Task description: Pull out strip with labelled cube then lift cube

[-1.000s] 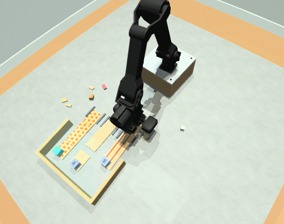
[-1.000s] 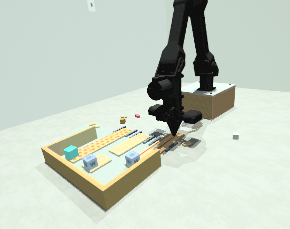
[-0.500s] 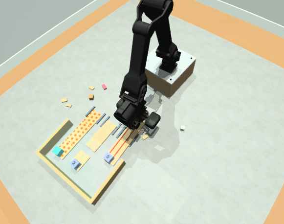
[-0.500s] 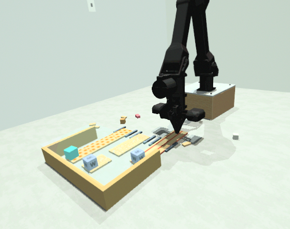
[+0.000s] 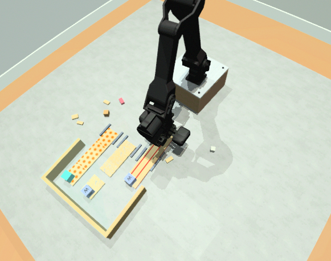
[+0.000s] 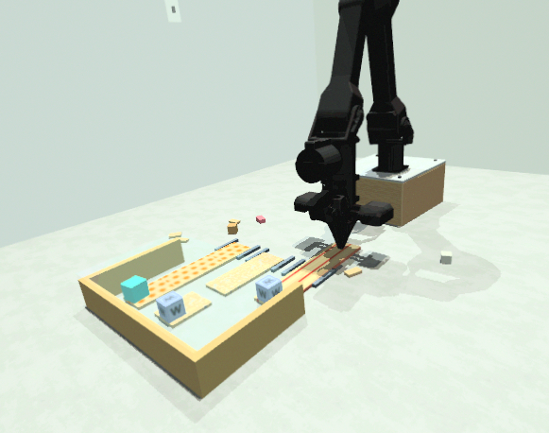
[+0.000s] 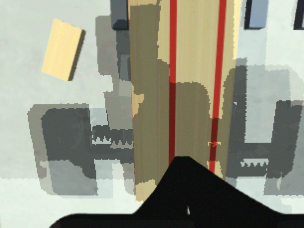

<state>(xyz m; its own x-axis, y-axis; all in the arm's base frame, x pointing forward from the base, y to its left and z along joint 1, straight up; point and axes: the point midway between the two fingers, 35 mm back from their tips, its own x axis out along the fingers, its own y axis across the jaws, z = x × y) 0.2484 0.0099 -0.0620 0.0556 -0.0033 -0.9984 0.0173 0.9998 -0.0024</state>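
Your arm reaches forward and folds down steeply from its elbow, wrist pointing straight down, so that your gripper (image 6: pixel 341 242) stands vertical with its fingers pressed fully together into one point, holding nothing.

Place: bare test room | Evidence: pale walls (image 6: pixel 104 118), arm pedestal (image 6: pixel 422 189), orange floor border (image 5: pixel 276 37)
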